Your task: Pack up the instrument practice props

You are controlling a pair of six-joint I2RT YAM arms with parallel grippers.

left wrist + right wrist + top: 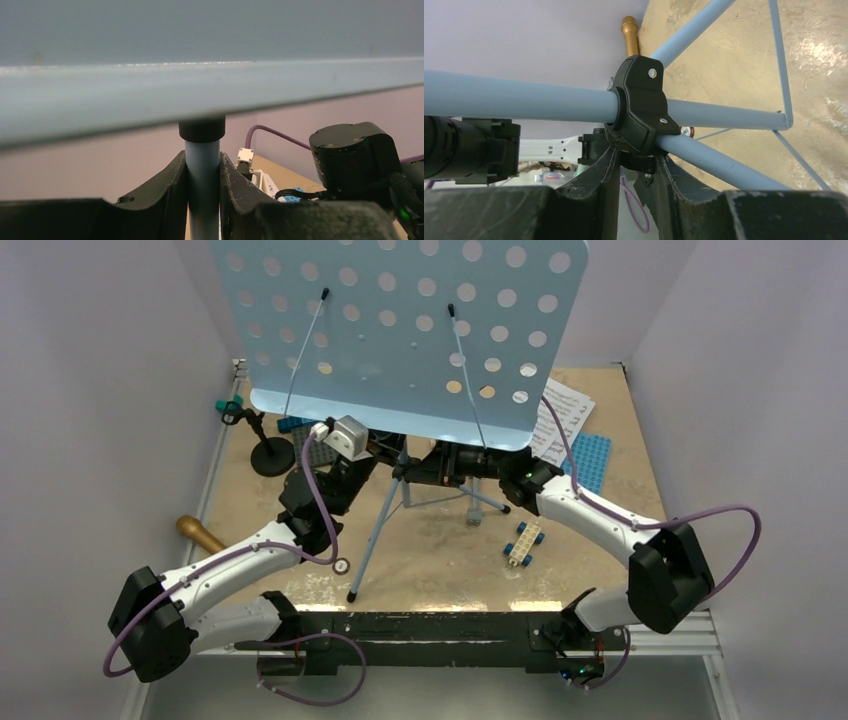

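The light-blue perforated music stand [400,330] stands upright mid-table on its tripod legs [378,530]. My left gripper [385,458] is shut on its pole [202,195] just below the black cap [202,130], under the desk. My right gripper [442,465] is shut on the black tripod collar [639,107], pinching the tab beneath it. White sheet-music pages [560,420] lie at the back right. The gold-brown toy microphone [200,533] lies at the left edge and shows in the right wrist view [630,35]. The black round-base mic stand [268,455] stands at the back left.
A blue studded baseplate [592,460] lies beside the pages. A grey baseplate [318,452] is partly hidden under my left arm. A small white-and-blue brick car [523,542] sits right of the tripod. White walls close in on three sides.
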